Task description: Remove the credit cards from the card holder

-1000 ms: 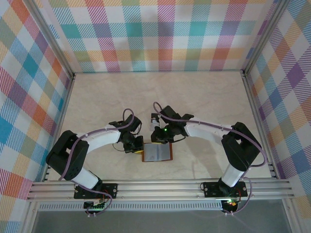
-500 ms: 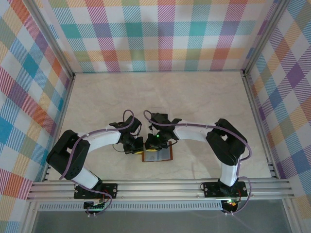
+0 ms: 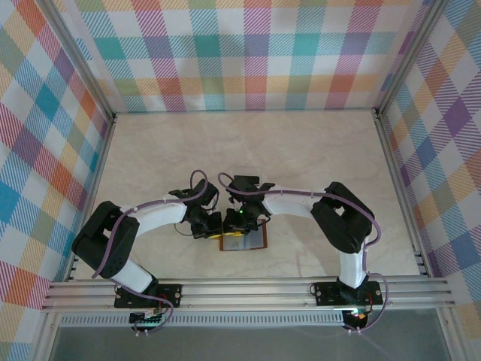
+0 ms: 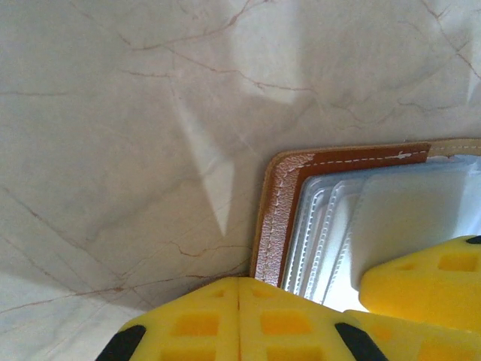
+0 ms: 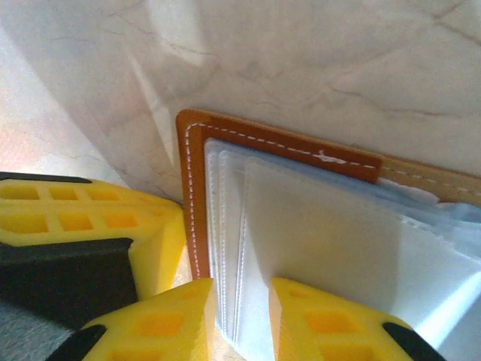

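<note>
The card holder (image 3: pixel 246 240) lies opened flat on the marbled worktop (image 3: pixel 301 165), near the front edge and between the two arms. Its grey-blue inside faces up, framed by the stitched brown leather border (image 4: pixel 274 218). The credit cards (image 5: pixel 323 241) sit inside the stack of clear plastic sleeves; the left wrist view shows a white card face (image 4: pixel 406 218) seated behind the sleeve edges.

Status: opening the holder is done; extraction is judged not yet done, since every card visible lies within the border and under plastic. All cards remain to be drawn out and set down on the worktop.

The right gripper (image 5: pixel 237 297) is lowered onto the left part of the sleeve stack, its jaws slightly apart. One yellow pad stands on each side of the sleeve edges, and nothing is clamped between them as far as the view shows. In the overhead view it (image 3: pixel 239 223) sits at the holder's rear left.

The left gripper (image 4: pixel 239 301) rests at the holder's left border, jaws together; it appears to pin that edge down, though contact itself cannot be confirmed. Overhead, it (image 3: pixel 213 226) is just beside the right gripper.

Judged step in hand: locating a card edge to pinch.
</note>
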Controlling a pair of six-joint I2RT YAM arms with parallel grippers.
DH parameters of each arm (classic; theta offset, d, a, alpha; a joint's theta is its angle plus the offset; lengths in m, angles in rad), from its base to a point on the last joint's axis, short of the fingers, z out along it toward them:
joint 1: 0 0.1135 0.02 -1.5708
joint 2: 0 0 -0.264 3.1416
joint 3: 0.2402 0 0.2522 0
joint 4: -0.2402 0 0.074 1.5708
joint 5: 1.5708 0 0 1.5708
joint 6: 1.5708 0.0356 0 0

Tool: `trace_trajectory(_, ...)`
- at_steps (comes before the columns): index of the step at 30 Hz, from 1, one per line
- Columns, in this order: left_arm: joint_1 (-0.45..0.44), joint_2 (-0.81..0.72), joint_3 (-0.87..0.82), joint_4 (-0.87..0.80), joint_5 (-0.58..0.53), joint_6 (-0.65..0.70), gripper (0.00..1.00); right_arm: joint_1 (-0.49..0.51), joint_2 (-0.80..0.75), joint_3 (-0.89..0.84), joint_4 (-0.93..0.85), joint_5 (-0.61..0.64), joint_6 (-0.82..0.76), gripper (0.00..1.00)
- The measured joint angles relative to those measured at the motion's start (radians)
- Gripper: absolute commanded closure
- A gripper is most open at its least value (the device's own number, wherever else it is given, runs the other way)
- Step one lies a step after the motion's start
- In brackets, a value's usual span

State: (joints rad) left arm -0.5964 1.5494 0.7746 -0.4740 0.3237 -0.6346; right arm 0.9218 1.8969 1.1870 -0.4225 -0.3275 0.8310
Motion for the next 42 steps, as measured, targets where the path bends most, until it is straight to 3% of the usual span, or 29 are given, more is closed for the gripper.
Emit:
trace_trajectory(24, 0.0, 0.0, 0.0, 0.0, 0.0, 0.0, 0.92, 0.036, 0.007, 0.138, -0.34, 0.252, -0.039, 0.45)
trace_trajectory(33, 0.0, 0.0, 0.0, 0.0, 0.0, 0.0, 0.92, 0.036, 0.013, 0.143, -0.389, 0.292, -0.039, 0.44)
trace_trajectory(42, 0.0, 0.0, 0.004, -0.01, 0.0, 0.0, 0.92, 0.036, 0.013, 0.144, -0.494, 0.415, -0.053, 0.42)
